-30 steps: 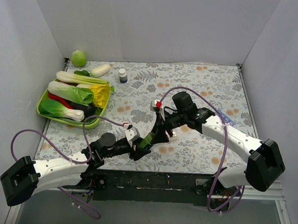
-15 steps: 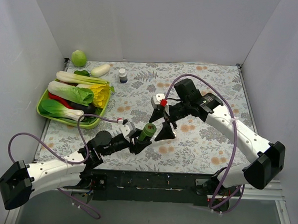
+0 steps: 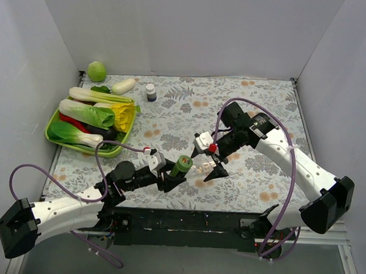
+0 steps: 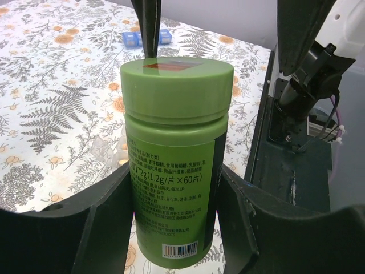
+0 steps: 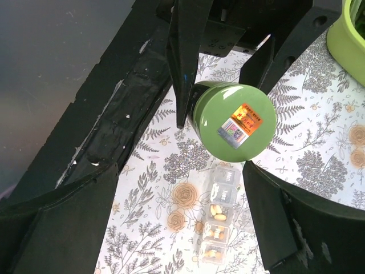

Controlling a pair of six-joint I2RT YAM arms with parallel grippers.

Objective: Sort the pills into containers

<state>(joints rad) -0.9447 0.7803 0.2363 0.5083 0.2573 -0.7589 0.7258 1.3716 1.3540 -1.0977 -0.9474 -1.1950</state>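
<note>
Surface: floral-print cloth (image 3: 172,112), plain white walls on three sides.
Left gripper (image 3: 175,174): clamped on the body of the green bottle (image 3: 182,164), whose cap is on and points toward the other arm.
Right gripper (image 3: 210,165): jaws apart, hanging over the cap without touching it.
Containers (image 5: 218,228): on the surface just beside the bottle, beneath the right gripper; tan pills show in three compartments.
Risk: an off-centre bite on the cap would likely twist the bottle in its clamp. A low finger could knock the containers and scatter pills.
</note>
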